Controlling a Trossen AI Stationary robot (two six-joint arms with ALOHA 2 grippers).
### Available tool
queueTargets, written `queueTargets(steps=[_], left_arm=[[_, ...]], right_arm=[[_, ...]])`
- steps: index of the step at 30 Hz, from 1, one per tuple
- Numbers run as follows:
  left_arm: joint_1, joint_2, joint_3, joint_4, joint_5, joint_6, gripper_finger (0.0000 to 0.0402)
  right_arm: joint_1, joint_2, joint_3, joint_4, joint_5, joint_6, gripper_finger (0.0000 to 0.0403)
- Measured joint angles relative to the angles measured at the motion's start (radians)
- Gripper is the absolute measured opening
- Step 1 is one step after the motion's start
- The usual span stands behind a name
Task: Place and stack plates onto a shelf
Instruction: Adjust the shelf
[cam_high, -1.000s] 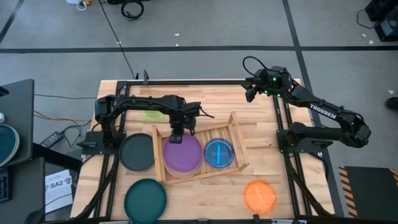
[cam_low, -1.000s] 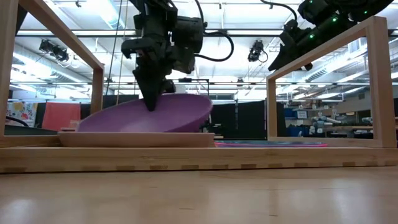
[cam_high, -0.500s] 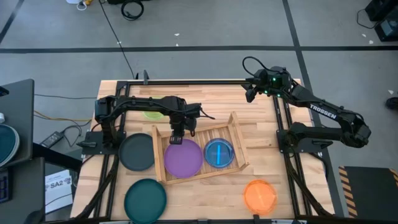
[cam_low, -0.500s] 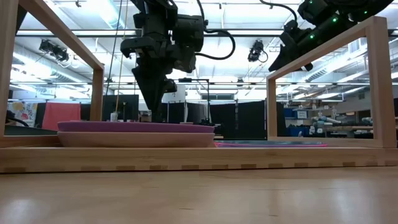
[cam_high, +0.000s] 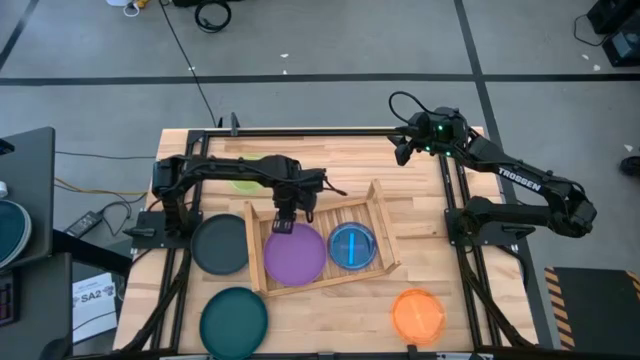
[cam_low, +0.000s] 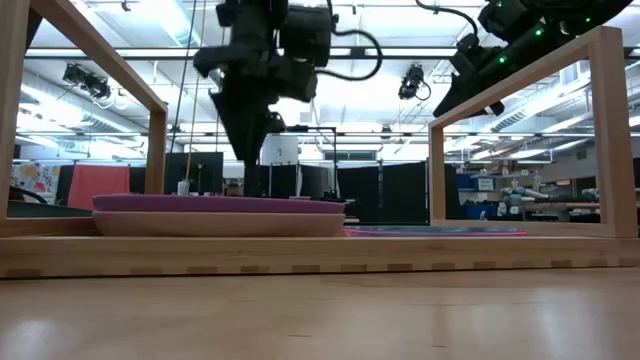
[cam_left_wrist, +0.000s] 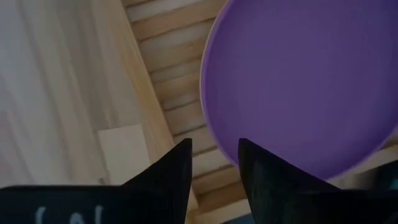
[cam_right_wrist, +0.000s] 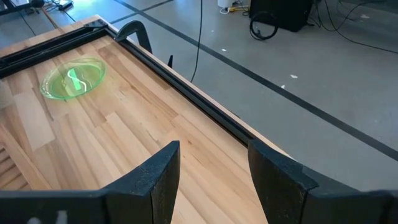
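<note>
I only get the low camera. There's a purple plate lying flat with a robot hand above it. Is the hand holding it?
Observer: No. The left wrist camera shows the left hand with its fingers apart and nothing between them, above the edge of the round purple plastic plate.
Operator: Is anything else in that wooden tray?
Observer: Yes, a small round blue plastic plate lies beside the purple one in the light-wood slatted shelf.
Operator: How many plates are outside it?
Observer: Four on the table: a dark grey plate, a teal plate, an orange plate and a lime green plate.
</note>
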Motion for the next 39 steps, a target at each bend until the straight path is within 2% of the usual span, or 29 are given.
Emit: queueTargets(steps=[13, 18, 23, 29, 39], left_arm=[[0.0, 0.0, 0.338, -0.359, -0.003, -0.022, 0.0137], [-0.004, -0.025, 0.394, -0.439, -0.003, -0.065, 0.0137], [-0.009, -0.116, 0.352, -0.439, -0.004, -0.13, 0.0137], [-0.023, -0.254, 0.271, -0.439, -0.015, -0.289, 0.0137], [-0.091, -0.517, -0.056, -0.438, -0.031, -0.551, 0.0137]], right_arm=[[0.0, 0.0, 0.0, 0.0, 0.0, 0.0, 0.0194], [0.0, 0.0, 0.0, 0.0, 0.0, 0.0, 0.0194], [0.002, 0.0, 0.0, -0.007, -0.001, 0.0, 0.0194], [0.002, 0.0, 0.0, -0.028, 0.0, 0.0, 0.0194], [0.002, 0.0, 0.0, -0.057, -0.001, 0.0, 0.0194]])
